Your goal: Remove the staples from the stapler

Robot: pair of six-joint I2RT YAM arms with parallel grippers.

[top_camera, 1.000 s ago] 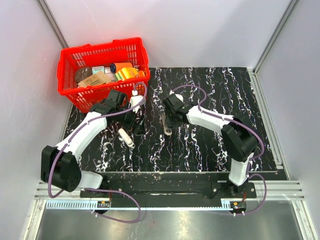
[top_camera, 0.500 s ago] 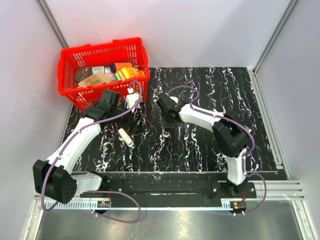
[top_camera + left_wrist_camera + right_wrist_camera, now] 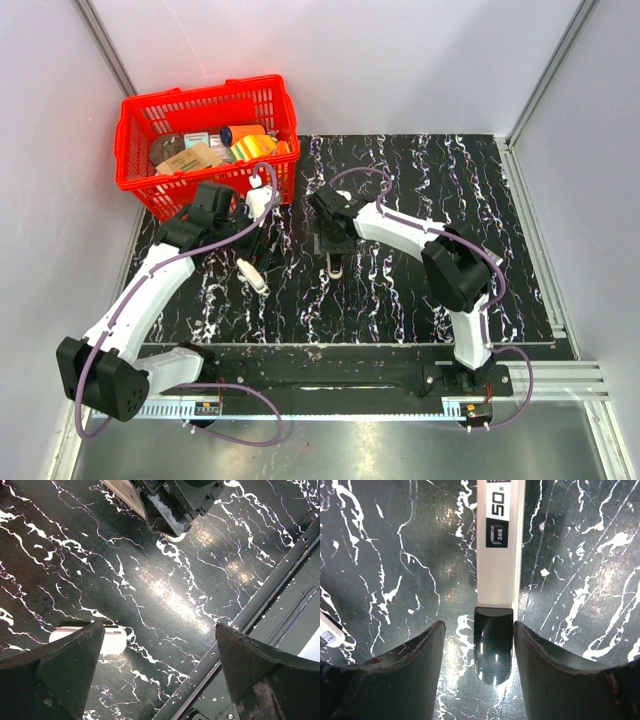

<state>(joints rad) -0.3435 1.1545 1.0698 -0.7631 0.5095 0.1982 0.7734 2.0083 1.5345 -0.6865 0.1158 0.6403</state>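
Stapler (image 3: 499,570) lies flat on the black marbled table (image 3: 420,290), near its centre, dark end toward the right wrist camera, pale top strip bearing a "50" label. Right gripper (image 3: 479,625) straddles the dark end with jaws parted: a clear gap on one side, the other finger (image 3: 540,665) just beside it, no clamp evident. Left gripper (image 3: 160,629) hangs over bare table, jaws wide apart and empty, a white oblong piece (image 3: 252,275) near one finger. Red basket (image 3: 135,150) stands at the far left corner
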